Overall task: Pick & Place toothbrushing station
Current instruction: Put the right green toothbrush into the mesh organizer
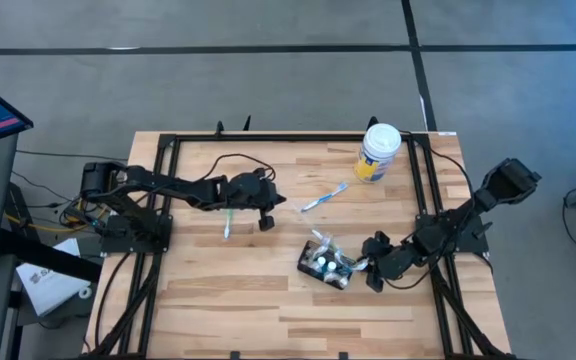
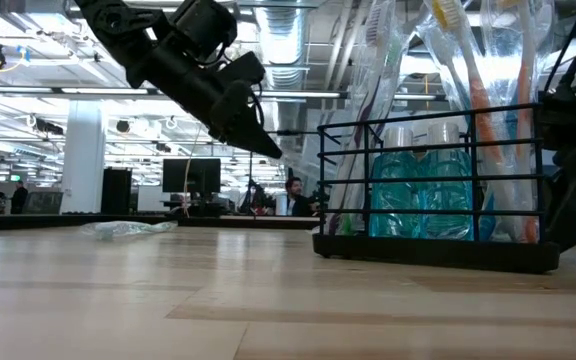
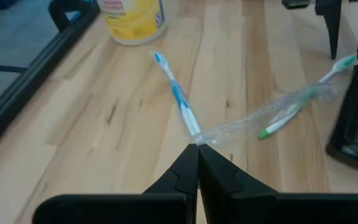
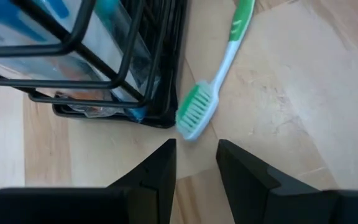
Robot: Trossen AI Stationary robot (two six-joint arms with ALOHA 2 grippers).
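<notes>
The toothbrushing station (image 1: 326, 266) sits on the table (image 1: 218, 300) near its right side — the right hand (image 1: 370, 270), fingers parted and empty, just beside it — while the left hand (image 1: 266, 212), closed on clear plastic wrap, hovers mid-table.

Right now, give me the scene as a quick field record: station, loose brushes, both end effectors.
station: black wire toothbrushing station, upright on the wooden table, holds brushes and blue-green bottles
green toothbrush: on the table beside the station, bristle head near its base
blue toothbrush: loose, mid-table
wrapped toothbrush: in clear wrap, on the table
tub: yellow-labelled, white lid, far edge
left end effector: shut on clear plastic wrap, above the table
right end effector: open, at the green brush head
</notes>
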